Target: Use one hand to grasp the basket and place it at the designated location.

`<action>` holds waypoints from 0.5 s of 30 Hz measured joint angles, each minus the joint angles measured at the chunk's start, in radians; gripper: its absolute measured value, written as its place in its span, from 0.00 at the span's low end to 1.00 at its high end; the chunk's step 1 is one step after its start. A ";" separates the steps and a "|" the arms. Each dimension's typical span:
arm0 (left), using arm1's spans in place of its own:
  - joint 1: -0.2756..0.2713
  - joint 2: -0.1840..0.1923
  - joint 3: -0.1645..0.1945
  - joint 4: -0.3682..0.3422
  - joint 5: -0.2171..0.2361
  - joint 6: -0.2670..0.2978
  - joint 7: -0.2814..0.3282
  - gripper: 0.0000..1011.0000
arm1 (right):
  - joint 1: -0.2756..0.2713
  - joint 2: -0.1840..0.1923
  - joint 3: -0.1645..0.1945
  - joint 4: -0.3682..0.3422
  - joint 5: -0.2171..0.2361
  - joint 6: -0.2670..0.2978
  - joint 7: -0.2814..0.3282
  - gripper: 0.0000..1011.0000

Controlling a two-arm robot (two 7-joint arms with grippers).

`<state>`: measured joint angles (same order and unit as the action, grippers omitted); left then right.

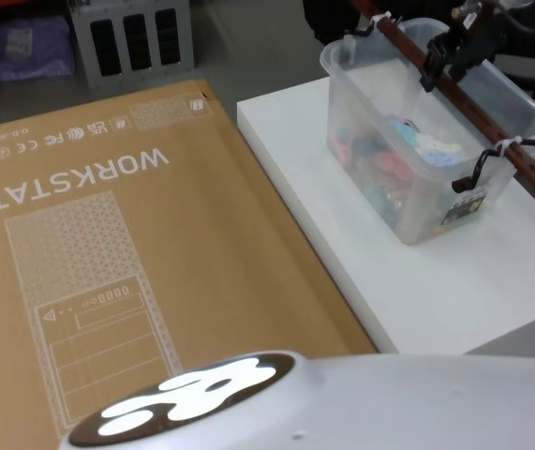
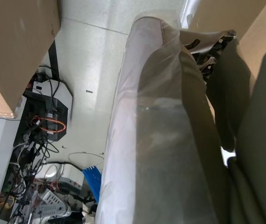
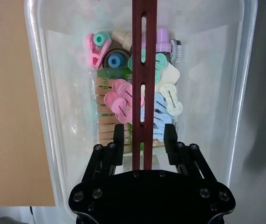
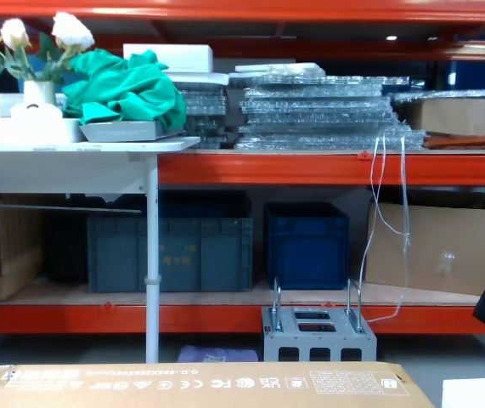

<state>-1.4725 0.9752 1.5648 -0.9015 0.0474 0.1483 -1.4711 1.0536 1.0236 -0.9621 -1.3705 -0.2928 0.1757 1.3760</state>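
Basket (image 1: 408,178), a clear plastic tub holding pastel clips and small bottles, sits on the white platform (image 1: 454,281) at the robot's right, just beside the big cardboard box (image 1: 108,272). The right gripper (image 3: 144,135) is at the tub's dark red handle bar (image 3: 143,70), one black finger (image 3: 118,137) either side of it, partly open, not closed on the bar. The left wrist view shows a pale wrapped surface, and I cannot tell how the left jaws stand.
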 joint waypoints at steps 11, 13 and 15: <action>0.000 0.000 0.000 0.000 0.000 0.000 0.000 0.00 | -0.010 0.011 0.039 0.000 0.011 -0.005 -0.007 0.81; 0.000 0.000 0.000 0.000 0.000 0.000 0.000 0.00 | -0.009 0.014 0.047 0.000 0.014 -0.006 -0.006 0.85; 0.000 0.000 0.000 0.000 0.000 0.000 0.000 0.00 | -0.007 0.018 0.056 -0.001 0.019 -0.010 -0.002 0.92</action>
<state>-1.4726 0.9752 1.5648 -0.9016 0.0472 0.1483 -1.4711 1.0465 1.0411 -0.9057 -1.3716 -0.2742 0.1660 1.3737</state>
